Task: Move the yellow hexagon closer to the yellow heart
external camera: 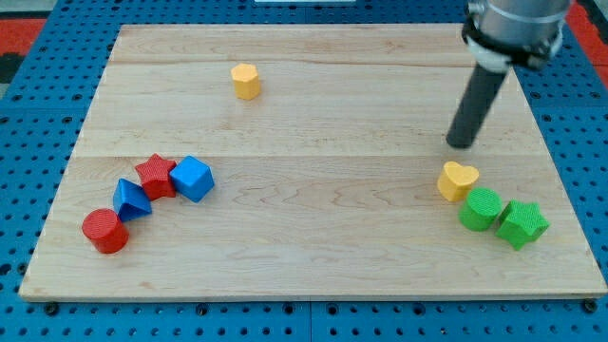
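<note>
The yellow hexagon (246,81) sits near the view's top, left of centre, on the wooden board (313,104). The yellow heart (458,180) lies at the view's right, touching a green cylinder (481,208). My tip (462,144) is the lower end of the dark rod at the upper right. It stands just above the yellow heart, a short gap apart, and far to the right of the yellow hexagon.
A green star (522,224) sits right of the green cylinder. At the lower left are a red star (156,175), a blue cube (193,179), a blue triangular block (130,199) and a red cylinder (104,231). A blue pegboard (28,190) surrounds the board.
</note>
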### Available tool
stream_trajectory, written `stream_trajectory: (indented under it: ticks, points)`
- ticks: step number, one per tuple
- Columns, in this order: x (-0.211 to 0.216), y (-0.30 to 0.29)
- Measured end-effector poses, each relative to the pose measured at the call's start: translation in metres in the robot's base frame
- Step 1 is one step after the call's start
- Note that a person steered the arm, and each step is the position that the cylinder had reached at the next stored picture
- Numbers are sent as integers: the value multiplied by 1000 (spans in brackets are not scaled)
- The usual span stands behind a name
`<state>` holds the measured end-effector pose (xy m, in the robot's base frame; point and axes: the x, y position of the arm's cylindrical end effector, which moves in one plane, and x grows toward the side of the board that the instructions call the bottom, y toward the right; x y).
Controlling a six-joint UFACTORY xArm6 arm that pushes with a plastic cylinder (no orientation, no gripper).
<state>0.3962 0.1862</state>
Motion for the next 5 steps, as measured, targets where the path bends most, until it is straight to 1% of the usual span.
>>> stream_trajectory:
  ticks: [1, 2, 3, 4, 5]
  points:
    - [-88, -22]
    - [-145, -104]
    - [-146, -217]
    - [-111, -265]
    - [-43, -245]
